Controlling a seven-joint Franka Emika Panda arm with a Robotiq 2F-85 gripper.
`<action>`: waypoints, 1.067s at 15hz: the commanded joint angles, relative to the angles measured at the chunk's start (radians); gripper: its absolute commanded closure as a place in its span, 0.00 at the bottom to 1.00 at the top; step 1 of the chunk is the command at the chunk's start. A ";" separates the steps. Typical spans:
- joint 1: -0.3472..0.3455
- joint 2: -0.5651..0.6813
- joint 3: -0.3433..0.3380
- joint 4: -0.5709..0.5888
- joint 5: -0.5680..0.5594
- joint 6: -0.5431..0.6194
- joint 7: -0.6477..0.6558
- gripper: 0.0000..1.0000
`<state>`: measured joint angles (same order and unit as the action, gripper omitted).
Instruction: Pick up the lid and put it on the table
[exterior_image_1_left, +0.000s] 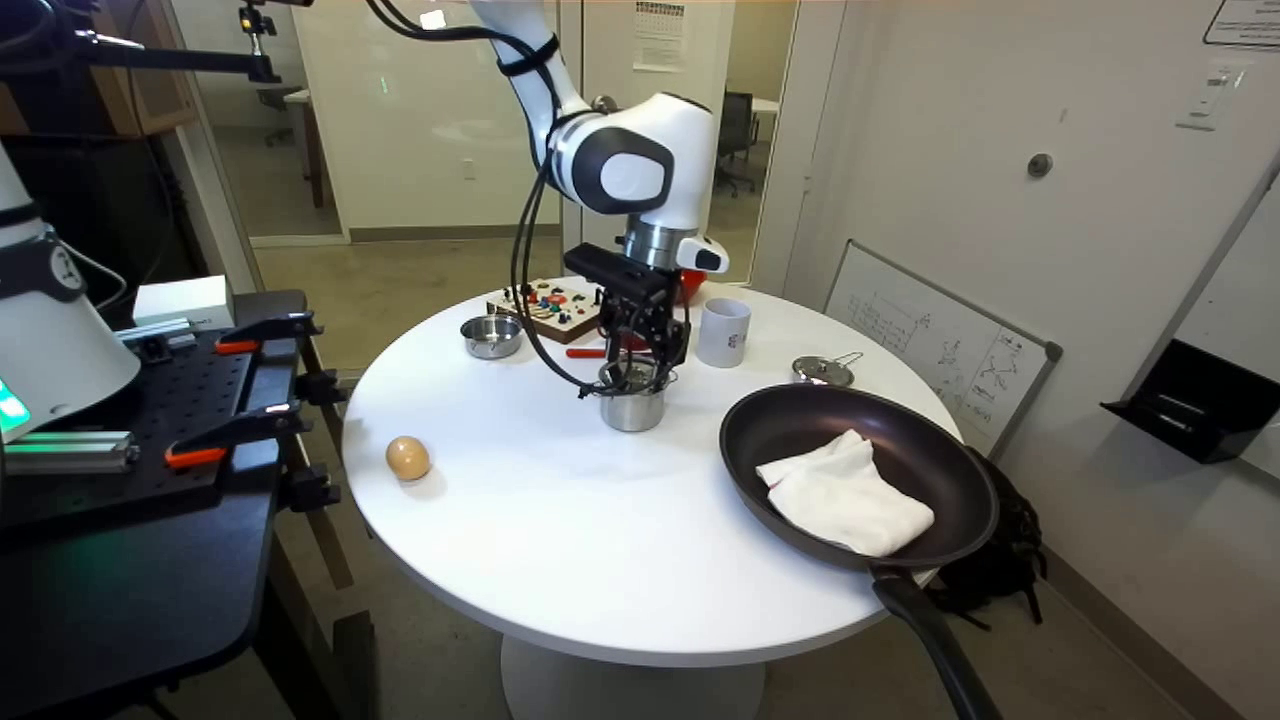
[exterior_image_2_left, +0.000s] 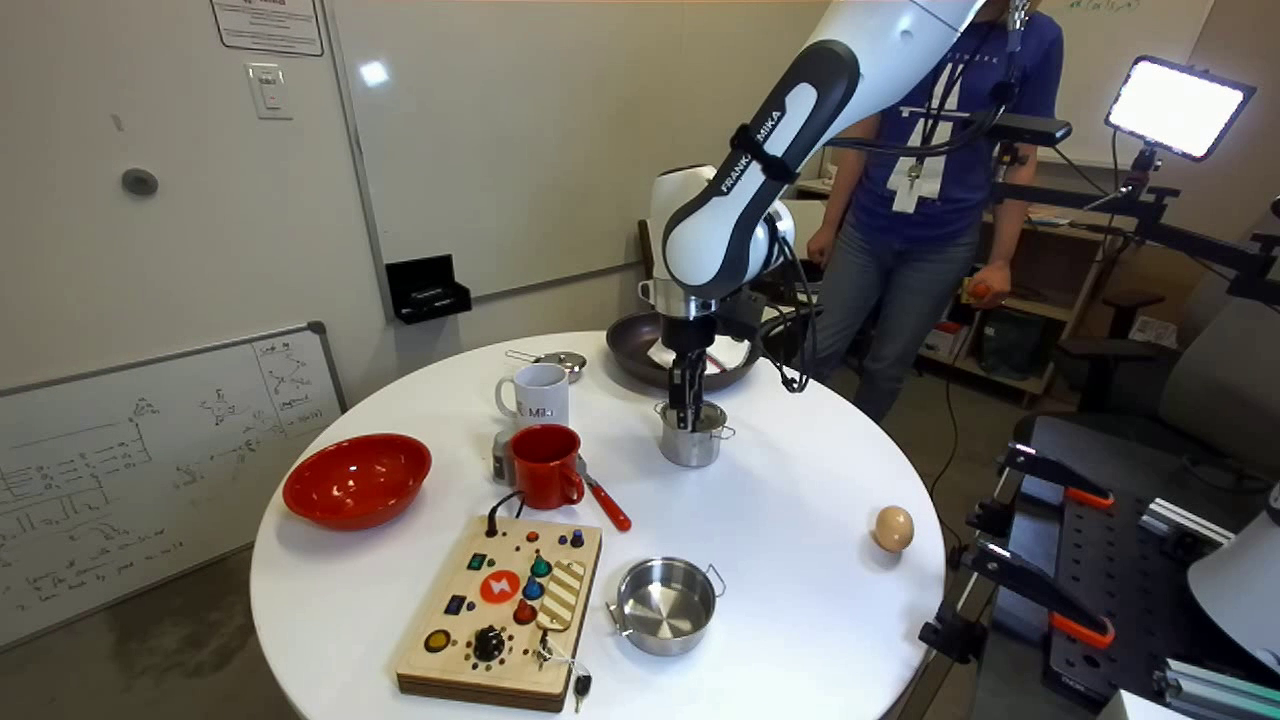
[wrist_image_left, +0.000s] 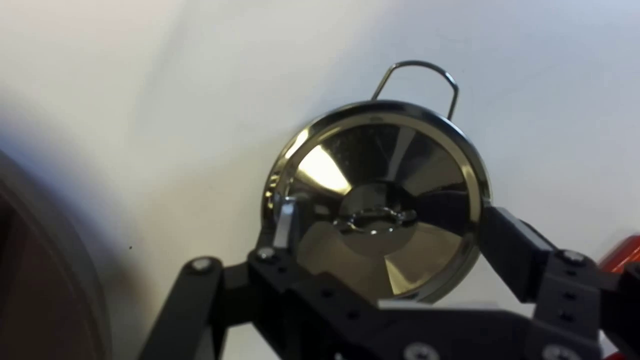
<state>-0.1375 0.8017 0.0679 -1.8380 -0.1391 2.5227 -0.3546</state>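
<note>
The silver-grey lid (wrist_image_left: 345, 252) sits on the small steel pot (exterior_image_2_left: 690, 447), its loop knob up in the middle in the wrist view. The lid also shows partly in an exterior view (exterior_image_2_left: 713, 416); the fingers hide some of it. The pot (exterior_image_1_left: 632, 412) stands upright on the round white table (exterior_image_1_left: 560, 540). My gripper (wrist_image_left: 387, 217) points down over the lid with its fingers wide apart, at the left and right sides of the lid, the knob between them. It is also over the pot in both exterior views (exterior_image_1_left: 635, 377) (exterior_image_2_left: 687, 422). Contact with the lid cannot be told.
A black pan (exterior_image_1_left: 745, 475) with a white cloth (exterior_image_1_left: 850, 495), a white mug (exterior_image_1_left: 724, 333), a red cup (exterior_image_2_left: 546, 470), a red bowl (exterior_image_2_left: 357, 482), a wooden board (exterior_image_2_left: 500, 620), a silver bowl (exterior_image_2_left: 665, 605), an egg (exterior_image_1_left: 408, 458) and another shiny metal piece (exterior_image_1_left: 823, 371) surround it.
</note>
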 joint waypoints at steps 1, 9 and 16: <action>0.012 0.022 -0.008 0.041 0.009 -0.033 0.005 0.36; 0.013 0.023 -0.009 0.060 0.010 -0.059 0.006 0.49; 0.028 0.022 -0.026 0.076 0.002 -0.121 0.023 0.13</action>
<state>-0.1307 0.8055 0.0611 -1.7923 -0.1392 2.4467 -0.3511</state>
